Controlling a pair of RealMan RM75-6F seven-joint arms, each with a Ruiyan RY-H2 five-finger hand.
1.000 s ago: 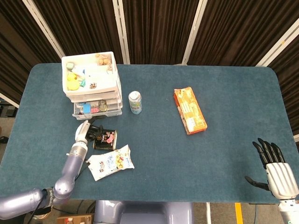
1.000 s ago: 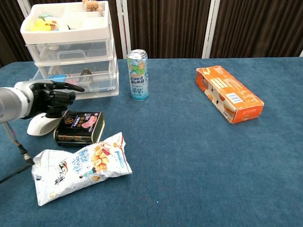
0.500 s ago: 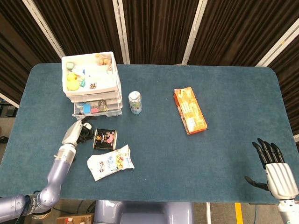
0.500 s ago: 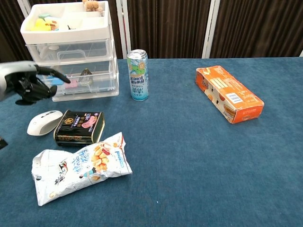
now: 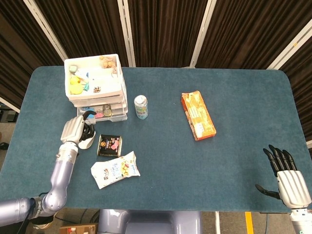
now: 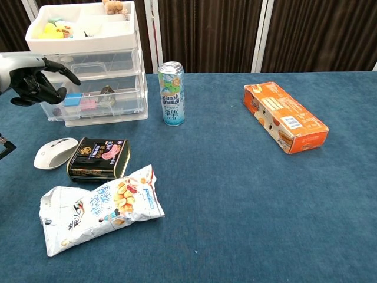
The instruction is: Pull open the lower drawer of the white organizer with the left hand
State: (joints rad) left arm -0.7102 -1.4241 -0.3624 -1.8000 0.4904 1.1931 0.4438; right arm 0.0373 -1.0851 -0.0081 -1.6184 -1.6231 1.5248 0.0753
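The white organizer (image 5: 95, 84) stands at the table's far left, its top tray full of small items. Its clear lower drawer (image 6: 99, 101) holds blue and pink bits and is pulled partly out. My left hand (image 6: 28, 80) hovers just in front of the organizer's left corner, at the height of the drawers. Its fingers are curled in around nothing, with one finger (image 6: 65, 74) stretched toward the drawer fronts. In the head view the left hand (image 5: 73, 130) sits just below the lower drawer (image 5: 102, 112). My right hand (image 5: 288, 178) lies off the table's near right corner, fingers spread, empty.
A white mouse (image 6: 55, 152), a black tin (image 6: 98, 158) and a snack bag (image 6: 97, 207) lie in front of the organizer. A drink can (image 6: 171, 93) stands right of it. An orange box (image 6: 285, 116) lies at mid-table.
My left hand rose from above the mouse and tin and moved left and back, up to the organizer's front left corner. The right hand stayed still.
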